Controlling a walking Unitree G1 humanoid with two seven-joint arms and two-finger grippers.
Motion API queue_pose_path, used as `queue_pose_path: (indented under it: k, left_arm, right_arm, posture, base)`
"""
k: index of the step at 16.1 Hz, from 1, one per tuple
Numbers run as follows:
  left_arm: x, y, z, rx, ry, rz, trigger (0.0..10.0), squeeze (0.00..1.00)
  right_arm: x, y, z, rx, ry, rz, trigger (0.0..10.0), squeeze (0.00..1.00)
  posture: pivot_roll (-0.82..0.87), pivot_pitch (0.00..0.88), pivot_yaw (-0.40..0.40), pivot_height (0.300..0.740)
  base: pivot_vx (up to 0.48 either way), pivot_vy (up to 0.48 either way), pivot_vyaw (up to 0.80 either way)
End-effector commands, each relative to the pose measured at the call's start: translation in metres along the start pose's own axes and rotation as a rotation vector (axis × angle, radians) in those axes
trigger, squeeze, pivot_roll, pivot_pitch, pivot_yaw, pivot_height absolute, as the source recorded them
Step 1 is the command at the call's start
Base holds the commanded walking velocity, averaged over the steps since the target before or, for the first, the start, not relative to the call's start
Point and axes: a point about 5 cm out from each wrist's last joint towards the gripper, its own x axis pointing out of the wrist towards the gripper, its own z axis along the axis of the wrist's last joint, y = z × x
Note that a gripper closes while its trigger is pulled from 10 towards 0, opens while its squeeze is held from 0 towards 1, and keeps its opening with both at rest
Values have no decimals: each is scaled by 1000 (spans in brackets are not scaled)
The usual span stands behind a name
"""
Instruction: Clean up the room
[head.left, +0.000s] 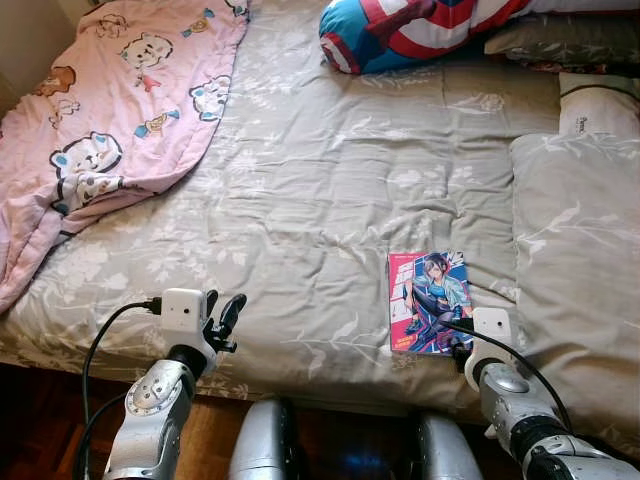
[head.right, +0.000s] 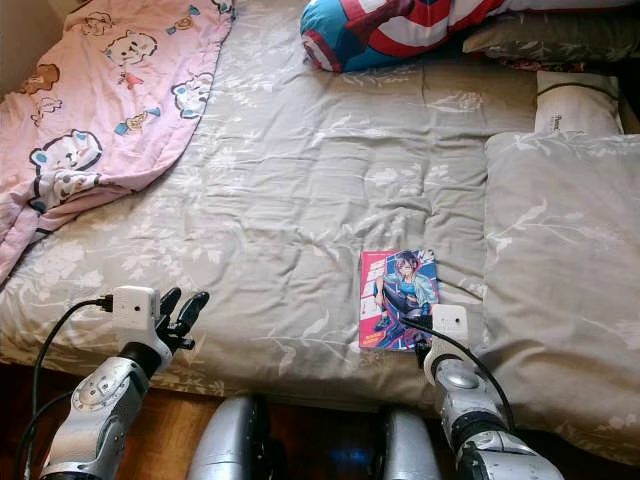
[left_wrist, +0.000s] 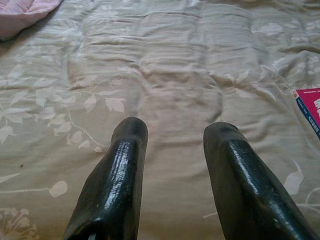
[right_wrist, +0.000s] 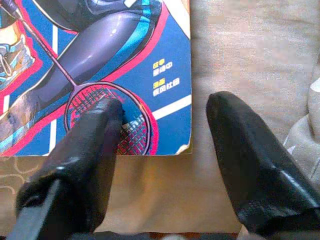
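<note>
Head views. Left arm: raised over the near edge of the bed (head.left: 300, 200), forearm angled up and forward. Left gripper (head.left: 224, 312): fingers spread, nothing between them, above the grey leaf-print quilt. Right arm: reaching forward from lower right, wrist camera block over the near right corner of the book (head.left: 430, 300). Right gripper: fingertips hidden under the wrist block here.

Count on the bed: one book, lying flat, cover up, on the quilt toward the near right, just beside the grey pillow (head.left: 575, 270). One pink cartoon blanket (head.left: 110, 120), bunched at the far left. One red, white and blue cushion (head.left: 400, 30) at the far edge. Three pillows along the right side: the large grey one nearest, a small pale one (head.left: 598, 105) beyond it, a dark one (head.left: 560, 40) at the far right. Wooden floor (head.left: 40, 420) shows below the bed edge.

Left wrist view. Two black fingers (left_wrist: 125, 170) apart, empty, above bare quilt. Corner of the book at the frame edge, well apart from the fingers.

Right wrist view. Right gripper (right_wrist: 165, 112) released, two fingers apart, straddling the book's near corner: one finger (right_wrist: 95, 135) over the cover, the other over quilt beside it. Whether either touches cannot be told.
</note>
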Motion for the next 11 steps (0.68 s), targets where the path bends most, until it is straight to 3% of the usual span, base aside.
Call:
queue_pose_path:
  k: [1, 2, 3, 4, 7, 11]
  left_arm:
    - [-3, 5, -6, 9, 33, 13, 10000, 0]
    - [-3, 5, -6, 9, 32, 13, 10000, 0]
    - [-1, 5, -5, 8, 30, 14, 10000, 0]
    - [-1, 5, -5, 8, 28, 14, 10000, 0]
    - [3, 3, -5, 0, 24, 14, 10000, 0]
    - [9, -2, -6, -24, 7, 24, 10000, 0]
  right_arm:
    - [0, 5, -5, 4, 20, 10, 10000, 890]
    - [0, 5, -3, 9, 6, 10, 10000, 875]
    - [0, 4, 6, 46, -50, -1, 10000, 176]
    - [0, 5, 11, 66, -81, -1, 10000, 0]
    - [-2, 7, 25, 132, -212, 28, 10000, 0]
    - [-9, 8, 27, 199, -353, 48, 10000, 0]
  posture:
    - [100, 215, 97, 624]
    - [99, 213, 96, 624]
    - [99, 210, 95, 624]
    - [95, 207, 94, 624]
    - [80, 195, 86, 624]
    - [57, 171, 56, 624]
  base:
    - [0, 0, 0]
    - [0, 0, 0]
    - [0, 0, 0]
    - [0, 0, 0]
    - [0, 0, 0]
    - [0, 0, 0]
